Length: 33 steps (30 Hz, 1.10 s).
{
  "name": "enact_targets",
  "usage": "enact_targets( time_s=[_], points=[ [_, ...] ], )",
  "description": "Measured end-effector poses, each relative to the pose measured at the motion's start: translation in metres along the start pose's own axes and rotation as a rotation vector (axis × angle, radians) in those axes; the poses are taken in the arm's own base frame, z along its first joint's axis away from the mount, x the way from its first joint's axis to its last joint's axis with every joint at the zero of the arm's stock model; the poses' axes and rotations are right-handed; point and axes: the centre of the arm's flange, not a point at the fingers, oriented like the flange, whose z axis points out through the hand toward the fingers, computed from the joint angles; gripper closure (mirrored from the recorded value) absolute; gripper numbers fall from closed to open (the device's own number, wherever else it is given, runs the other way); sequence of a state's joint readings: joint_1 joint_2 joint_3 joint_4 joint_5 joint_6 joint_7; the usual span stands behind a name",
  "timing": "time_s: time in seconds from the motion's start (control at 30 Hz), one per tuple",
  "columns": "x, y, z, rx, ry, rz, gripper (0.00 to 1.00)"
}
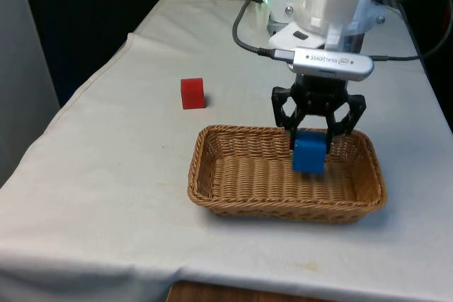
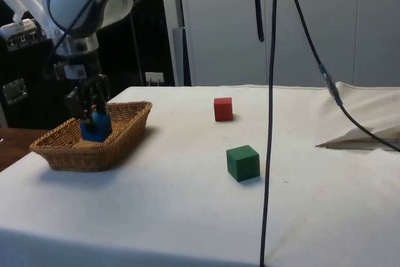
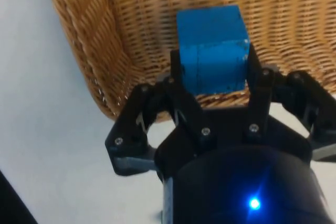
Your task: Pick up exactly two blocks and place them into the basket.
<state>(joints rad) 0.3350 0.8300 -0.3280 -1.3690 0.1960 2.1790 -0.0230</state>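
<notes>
Over the basket [image 1: 212, 175] your gripper [image 1: 310, 148] hangs with its fingers [image 3: 181, 74] pressed against two opposite faces of the blue block [image 1: 308, 155]. In the wrist view you can see the blue block [image 3: 212, 48] sitting square between the two black fingers, its top face level, with the woven floor and one sloping wall of the basket [image 3: 100, 35] behind it. From the side, the gripper [image 2: 94, 120] reaches down inside the rim, and the blue block [image 2: 95, 128] is low within the basket [image 2: 75, 154]; you cannot tell from these views whether the block's underside touches the weave or hangs just above it. The block is toward the front view's right half of the basket, nearer the far wall than the near one.

Outside the basket, you have a red block [image 1: 192, 93] on the white cloth [image 1: 106, 175], beyond the basket's far corner on the front view's left and well apart from it. In the side view the red block [image 2: 223, 109] stands upright, and a green block [image 2: 242, 162] sits on the cloth [image 2: 187, 217] nearer the camera, apart from the red one and well away from the basket. A dark cable [image 2: 270, 123] hangs down in front of that view.
</notes>
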Motion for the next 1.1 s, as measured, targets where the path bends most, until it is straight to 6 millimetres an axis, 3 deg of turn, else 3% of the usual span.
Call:
enact_targets(
  time_s=[0.33,0.67,1.1],
  points=[
    [0.000,0.001,0.001,0.000,-0.001,-0.002,0.03],
    [0.000,0.002,-0.001,-0.001,0.000,0.000,0.00],
    [-0.009,0.016,-0.034,-0.001,-0.008,0.027,0.00]
  ],
)
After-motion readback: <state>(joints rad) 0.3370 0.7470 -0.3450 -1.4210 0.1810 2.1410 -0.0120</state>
